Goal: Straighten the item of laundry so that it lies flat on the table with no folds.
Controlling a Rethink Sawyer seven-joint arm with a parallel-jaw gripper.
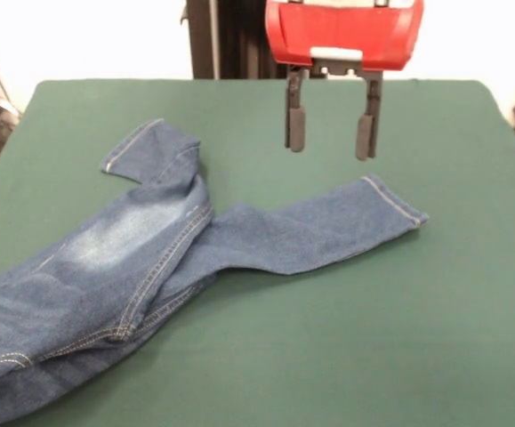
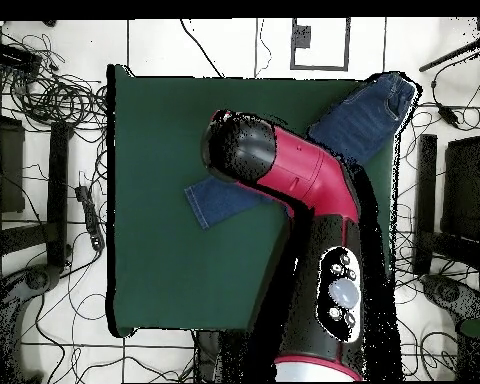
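The item of laundry [image 1: 150, 258], a small pair of blue jeans with a faded thigh patch, lies on the green table [image 1: 373, 338]. One leg stretches right to a hem [image 1: 399, 209]. The other leg bends up to a hem [image 1: 137, 147], creased near the knee. The waist end runs off the near left of the front view. Overhead, the arm covers the middle of the jeans [image 2: 369, 115], whose waist end reaches past the table [image 2: 174, 260] corner, while a leg end [image 2: 219, 200] shows on the cloth. My gripper [image 1: 329, 148] hangs open above the table, just behind the right leg, touching nothing.
Tangled cables [image 2: 44, 100] and black stands [image 2: 59, 190] lie on the floor beside the table. More dark equipment [image 2: 454, 200] stands on the opposite side. Bare green cloth [image 1: 399, 356] fills the near right of the front view.
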